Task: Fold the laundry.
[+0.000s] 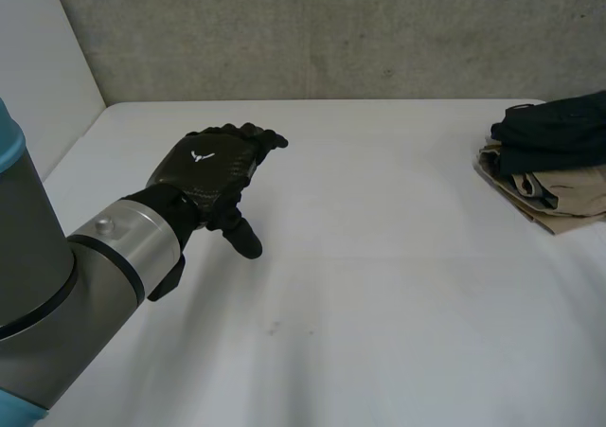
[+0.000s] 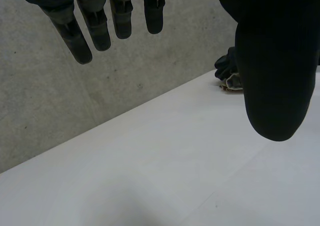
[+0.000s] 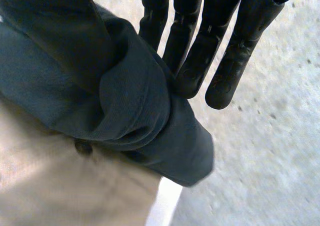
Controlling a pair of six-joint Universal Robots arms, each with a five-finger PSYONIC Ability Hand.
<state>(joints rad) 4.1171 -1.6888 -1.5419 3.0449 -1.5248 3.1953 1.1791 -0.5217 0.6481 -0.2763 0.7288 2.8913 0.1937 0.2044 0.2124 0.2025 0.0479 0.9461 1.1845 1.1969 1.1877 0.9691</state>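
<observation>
Laundry (image 1: 549,162) is sitting at the right edge of the head view, a dark garment (image 1: 554,129) lying on a beige garment (image 1: 568,195). My right hand (image 3: 210,45) is reaching onto it with straight fingers resting against the dark roll, holding it between thumb and fingers, probably to draw the top piece off. My left hand (image 1: 213,167) is hovering centre left over the bare table (image 1: 379,285), relaxed and empty, likely waiting for the cloth, and its back is showing a white emblem (image 1: 200,156) but no readable writing.
</observation>
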